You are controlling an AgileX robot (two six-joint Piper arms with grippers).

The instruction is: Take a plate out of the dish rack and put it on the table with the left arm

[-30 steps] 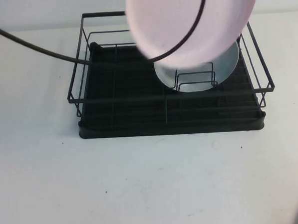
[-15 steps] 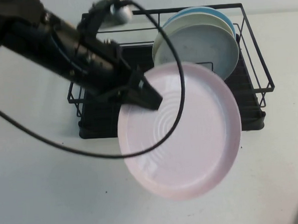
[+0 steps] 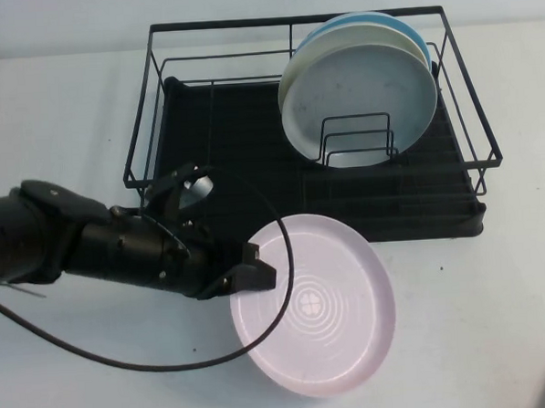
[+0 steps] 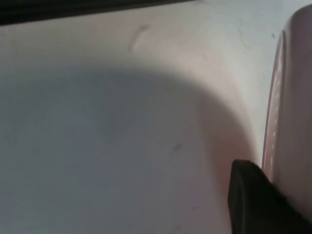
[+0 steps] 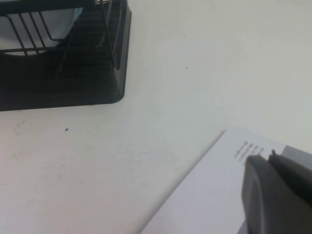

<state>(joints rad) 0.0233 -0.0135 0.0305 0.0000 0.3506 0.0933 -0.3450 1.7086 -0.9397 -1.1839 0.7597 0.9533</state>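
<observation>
The pale pink plate (image 3: pixel 329 315) is held tilted low over the white table (image 3: pixel 81 379), just in front of the black dish rack (image 3: pixel 223 124). My left gripper (image 3: pixel 256 276) reaches in low from the left and is shut on the plate's left rim. In the left wrist view, one black finger (image 4: pixel 248 202) presses against the pink rim (image 4: pixel 287 97); the other finger is hidden behind the plate. My right gripper (image 5: pixel 273 190) is shut and empty, hovering over a white sheet off to the right of the rack. It is out of the high view.
A grey-white plate (image 3: pixel 358 90) and a light blue plate (image 3: pixel 408 30) stand upright in the rack's right half. The left arm's black cable (image 3: pixel 125 362) loops over the table and the pink plate. A white printed sheet (image 5: pixel 204 195) lies near the rack's corner (image 5: pixel 112 73).
The left arm has carried the pink plate from high above the rack, forward and down, towards the table in front of the rack. The arm now lies low on the left.
</observation>
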